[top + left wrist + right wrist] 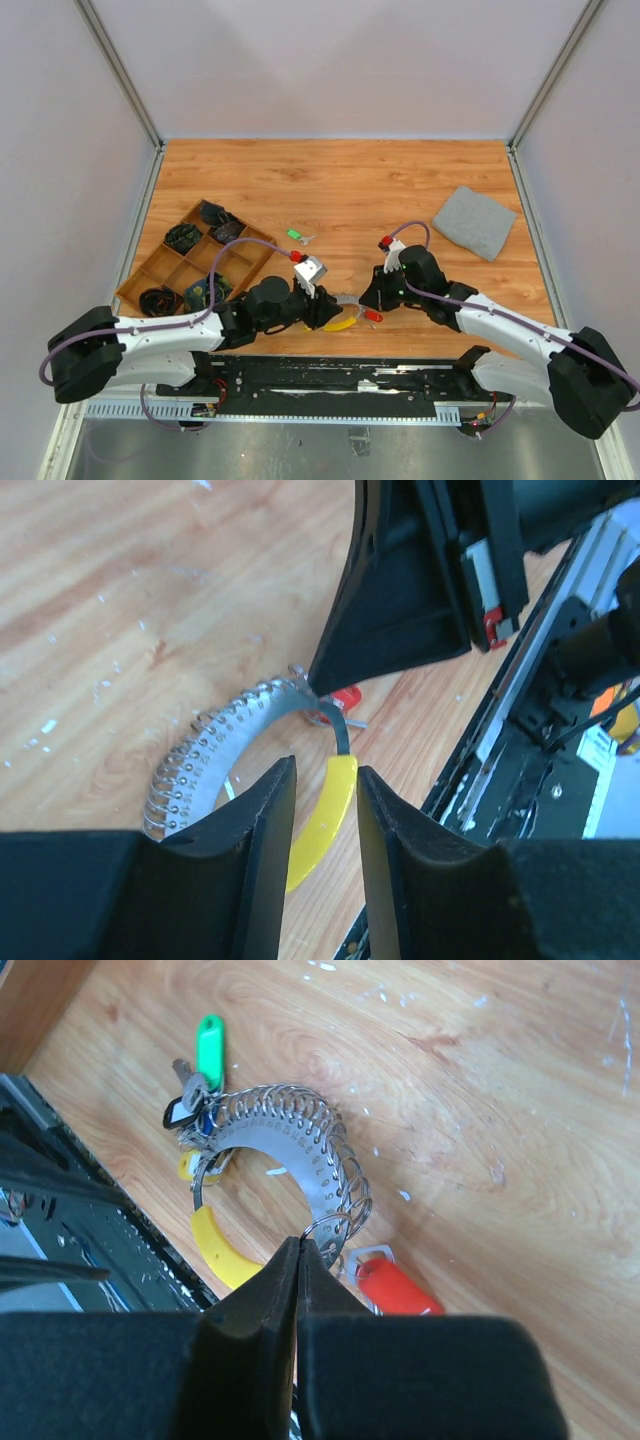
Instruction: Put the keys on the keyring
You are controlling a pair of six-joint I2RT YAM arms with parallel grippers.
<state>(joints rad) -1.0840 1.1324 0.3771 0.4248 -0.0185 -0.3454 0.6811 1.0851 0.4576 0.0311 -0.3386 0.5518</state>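
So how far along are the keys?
Done: some keys sit on the keyring. In hand: right gripper shut on the keyring, left gripper opening at its yellow sleeve. Left: a green key lies loose.

The top view is lit brightly and evenly from overhead; only soft, short shadows are cast on the table (340, 180) beneath the arms at 6 o'clock; in the left wrist view the left gripper (325, 770) is left dark and soft at 6 o'clock, the keyring's yellow sleeve (322, 825) is rendered vivid, and pale glare flecks are scattered at 10 o'clock; in the right wrist view the right gripper (298, 1250) is blurred at 6 o'clock; the keyring (320, 1175) is kept sharp, with small glints.
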